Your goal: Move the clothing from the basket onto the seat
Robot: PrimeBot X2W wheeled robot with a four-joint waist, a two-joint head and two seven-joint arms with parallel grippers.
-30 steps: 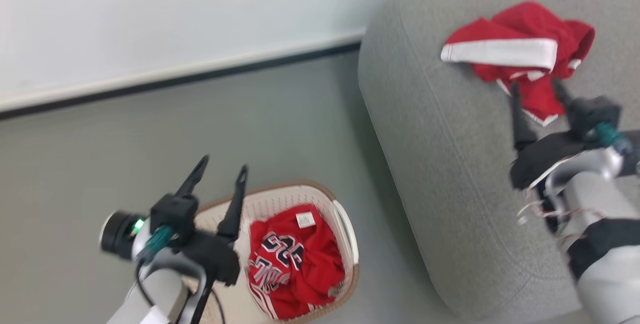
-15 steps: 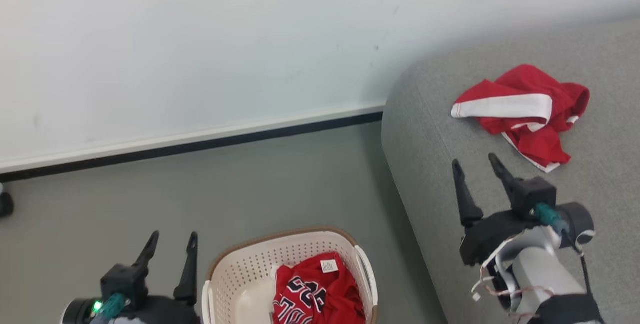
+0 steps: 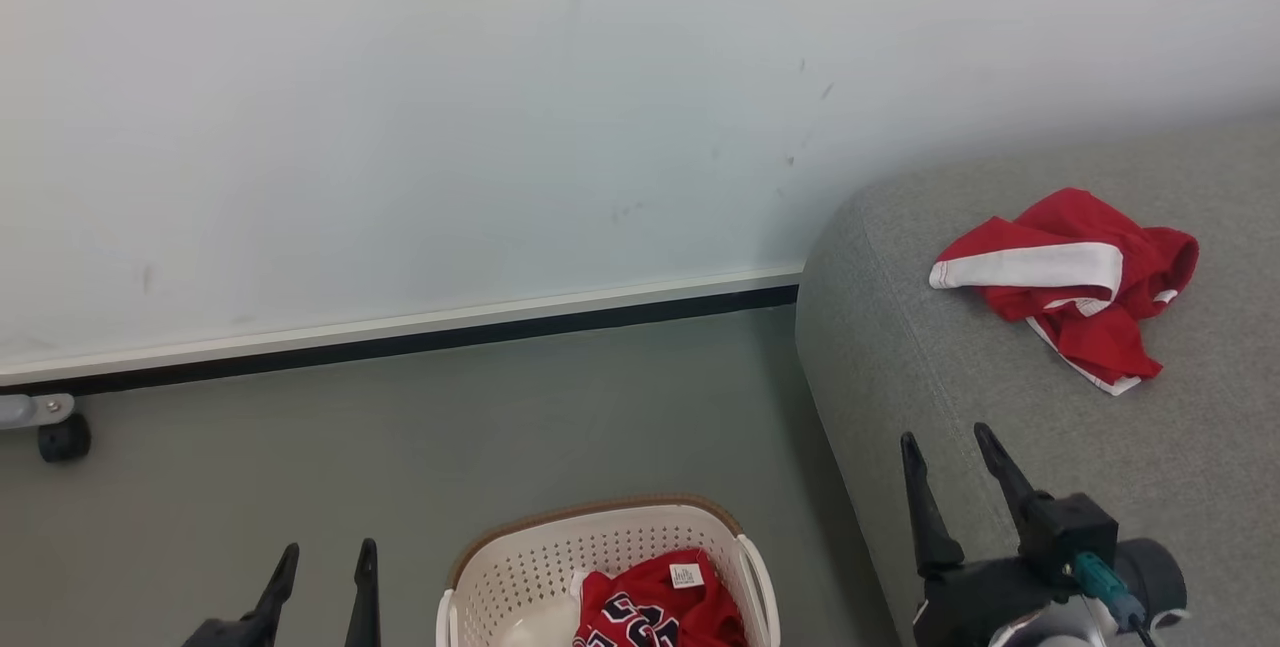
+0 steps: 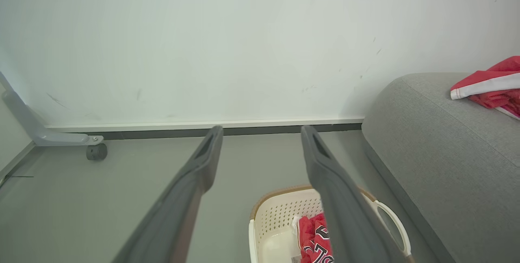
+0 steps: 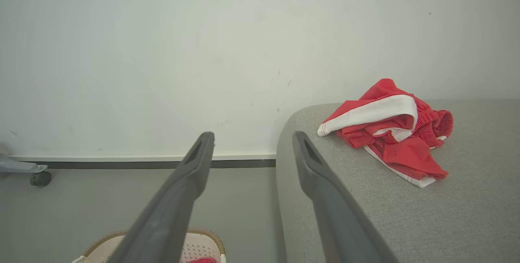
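**A:** What is the biggest thing here?
**B:** The pale wall [image 3: 400, 127], with a few small dark marks. Under it is the grey floor [image 3: 450, 427]. A white and black skirting [image 3: 500, 325] runs along the wall up to the seat.

**A:** And the seat itself?
**B:** The seat [image 3: 1000, 407] is grey woven cloth with a rounded corner. The right and bottom edges of the head view cut it off.

**A:** Where is the clothing?
**B:** The banded piece [image 3: 1070, 297], red and crumpled, lies on the seat, on the side near the wall. The jersey [image 3: 650, 617] lies in the basket [image 3: 520, 567], on the floor left of the seat. The edge cuts the jersey, so I cannot read the numbers fully.

**A:** The grippers?
**B:** The right gripper [image 3: 945, 434] is over the seat's left edge, fingers apart, holding nothing. The left gripper [image 3: 329, 547] is left of the seat and the basket, also spread and empty. Its body is cut off.

**A:** Anything smaller?
**B:** A black wheel [image 3: 63, 437] on a grey leg, far left of the seat, by the wall.
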